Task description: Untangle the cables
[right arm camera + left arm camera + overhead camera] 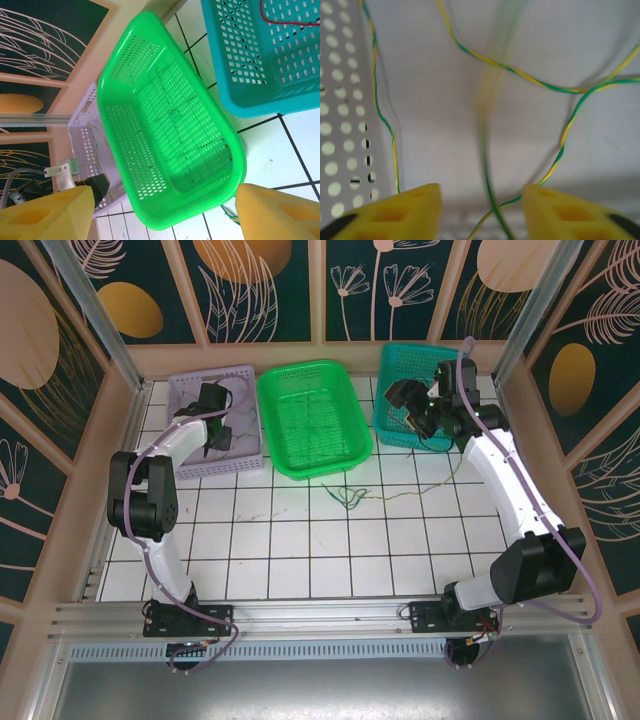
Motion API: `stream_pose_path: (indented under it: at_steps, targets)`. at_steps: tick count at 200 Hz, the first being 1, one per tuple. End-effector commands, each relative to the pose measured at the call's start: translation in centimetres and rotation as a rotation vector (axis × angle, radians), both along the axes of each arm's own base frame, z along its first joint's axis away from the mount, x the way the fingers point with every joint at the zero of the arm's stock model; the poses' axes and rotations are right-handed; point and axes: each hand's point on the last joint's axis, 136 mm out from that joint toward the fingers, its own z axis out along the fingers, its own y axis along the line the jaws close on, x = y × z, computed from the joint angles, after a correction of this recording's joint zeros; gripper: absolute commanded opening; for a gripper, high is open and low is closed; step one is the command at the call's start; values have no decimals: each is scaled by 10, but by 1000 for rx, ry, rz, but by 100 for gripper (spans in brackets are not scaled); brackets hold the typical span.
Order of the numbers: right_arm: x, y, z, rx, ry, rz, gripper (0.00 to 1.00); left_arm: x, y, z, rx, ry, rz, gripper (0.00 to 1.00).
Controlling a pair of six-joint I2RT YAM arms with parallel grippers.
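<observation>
The left gripper (481,190) is down inside the purple basket (205,373), and its two yellow fingers stand apart with nothing pinched. A smeared wire (487,100) runs right through the gap between them. More of the cables (520,72), green and yellow ones, lie in loose loops on the basket floor. I think this arm is dropping off a wire here. To do that well it should go straight up with its fingers wide, so the wire does not catch on a finger and ride back out. The right gripper (164,192) hangs by the teal basket (410,347), wide open and holding nothing. A red wire (280,21) lies in that basket. The green basket (300,368) sits between the other two. The rest of the job is a little knot (350,495) of wires on the table (300,550), just in front of the green basket, with a thin strand going off to the right. For that knot, I think one arm should hold it down while the other pulls a loose end slowly. Some things are hard to see. The smeared wire is too blurry for me to tell if it hangs or falls. The knot is so small from above that I cannot count its wires. Nothing lies in the green basket.
</observation>
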Motion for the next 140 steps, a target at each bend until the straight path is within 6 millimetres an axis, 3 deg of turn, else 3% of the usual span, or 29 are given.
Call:
stream_pose_path:
  at_steps: [1,29,49,63,82,86,94,113,140]
  targets:
    - [-1,1,5,11,-22,-6,75,-1,10,14,30,-15,41,55]
    - [-1,0,1,7,-12,-15,75,-2,10,28,23,-35,53,60]
    - [-9,-11,-12,-16,34,-68,74,3,4,56,-42,-98,68,64]
    - [-24,-26,-36,-42,110,-149,74,7,-5,85,-125,-166,88,68]
    - [-52,-51,-86,-46,237,-250,73,7,-28,125,-314,-256,113,65]
    - [-57,-56,-96,-41,260,-264,73,7,-37,127,-372,-257,113,63]
    - [-66,-67,-114,-38,295,-295,72,1,-55,149,-492,-299,103,60]
    - [-78,-102,-141,-113,323,-372,72,-22,-115,166,-719,-298,64,56]
    - [-77,-134,-173,-193,377,-417,71,-82,-212,154,-910,-198,-41,54]
